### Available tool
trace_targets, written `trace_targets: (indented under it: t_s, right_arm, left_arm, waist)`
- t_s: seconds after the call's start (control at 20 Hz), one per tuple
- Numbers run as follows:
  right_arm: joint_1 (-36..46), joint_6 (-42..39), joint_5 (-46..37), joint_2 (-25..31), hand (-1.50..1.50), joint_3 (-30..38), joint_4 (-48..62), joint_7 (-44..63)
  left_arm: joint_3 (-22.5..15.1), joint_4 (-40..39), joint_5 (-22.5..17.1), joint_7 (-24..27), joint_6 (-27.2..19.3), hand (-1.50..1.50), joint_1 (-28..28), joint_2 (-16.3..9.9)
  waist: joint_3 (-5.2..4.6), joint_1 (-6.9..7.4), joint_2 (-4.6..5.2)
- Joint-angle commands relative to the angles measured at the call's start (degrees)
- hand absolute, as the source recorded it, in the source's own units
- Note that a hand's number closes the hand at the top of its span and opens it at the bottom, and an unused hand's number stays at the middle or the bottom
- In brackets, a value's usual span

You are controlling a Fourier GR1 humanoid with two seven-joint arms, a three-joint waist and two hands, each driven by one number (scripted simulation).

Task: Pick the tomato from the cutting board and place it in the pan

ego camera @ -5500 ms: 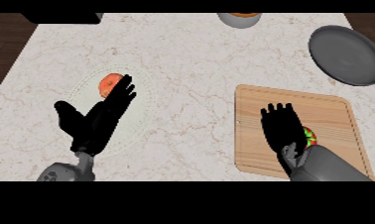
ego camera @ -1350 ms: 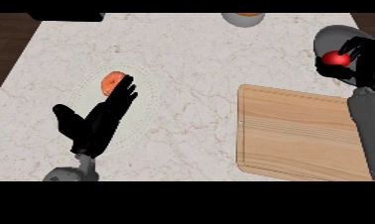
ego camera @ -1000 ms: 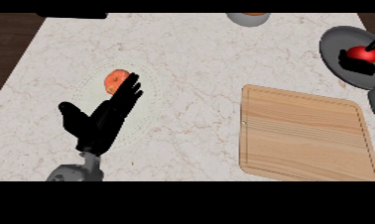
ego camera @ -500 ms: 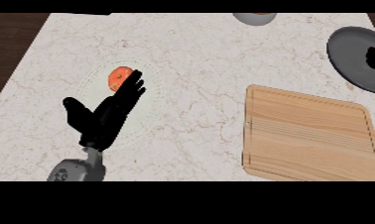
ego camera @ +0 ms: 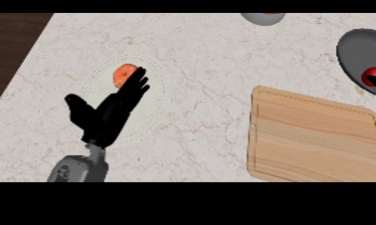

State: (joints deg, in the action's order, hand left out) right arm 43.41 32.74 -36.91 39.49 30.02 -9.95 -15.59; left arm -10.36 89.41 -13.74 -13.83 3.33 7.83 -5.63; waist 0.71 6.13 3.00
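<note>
Tomato (ego camera: 369,75) sits in the pan (ego camera: 354,56) — small, smooth, soft-skinned, best cupped around its middle; left hand (ego camera: 110,112) rests open over the counter (ego camera: 198,69), holding nothing.

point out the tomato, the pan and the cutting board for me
tomato (ego camera: 369,75), head view, on its red skin at the right edge
pan (ego camera: 352,52), head view, on bare grey inner surface
cutting board (ego camera: 312,137), head view, on its bare wooden top

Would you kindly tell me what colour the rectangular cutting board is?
The rectangular wooden cutting board is light tan with visible wood grain, seen in the head view.
</note>
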Motion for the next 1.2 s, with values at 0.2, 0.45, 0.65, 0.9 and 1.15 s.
trace_targets:
  t_s: [0.2, 0.45, 0.65, 0.9, 1.15]
  right_arm:
    - [1.2, -5.0, 11.0, -2.7, -1.5, 10.0, -2.9, -11.0]
    - [1.4, -14.2, 17.7, -0.2, -1.5, 16.1, -1.6, -12.6]
    - [-2.7, -26.4, 19.3, 4.0, -1.5, 17.3, 0.5, -14.7]
    - [-6.8, -35.5, 19.7, 5.6, -1.5, 17.3, 1.1, -19.0]
    - [-11.4, -44.2, 21.3, 6.1, -1.5, 18.5, 2.0, -23.4]
  left_arm:
    - [0.3, -0.1, 0.2, -0.1, -1.2, 0.0, 0.0, 0.7]
    - [0.4, -1.2, 0.2, 0.1, -0.8, 0.0, -0.9, 0.6]
    - [0.9, -0.1, 0.6, 1.0, -1.5, 0.0, -1.2, 0.5]
    - [0.8, -0.8, 0.7, 1.2, -0.6, 0.0, -2.5, -0.2]
    - [1.1, -0.6, 0.7, 2.7, -0.4, 0.0, -3.5, 0.1]
  waist:
    - [0.35, -1.63, -0.53]
    - [0.09, -2.26, -0.68]
    - [0.1, -2.98, -0.93]
    - [0.04, -2.9, -1.03]
    - [0.0, -3.3, -1.37]
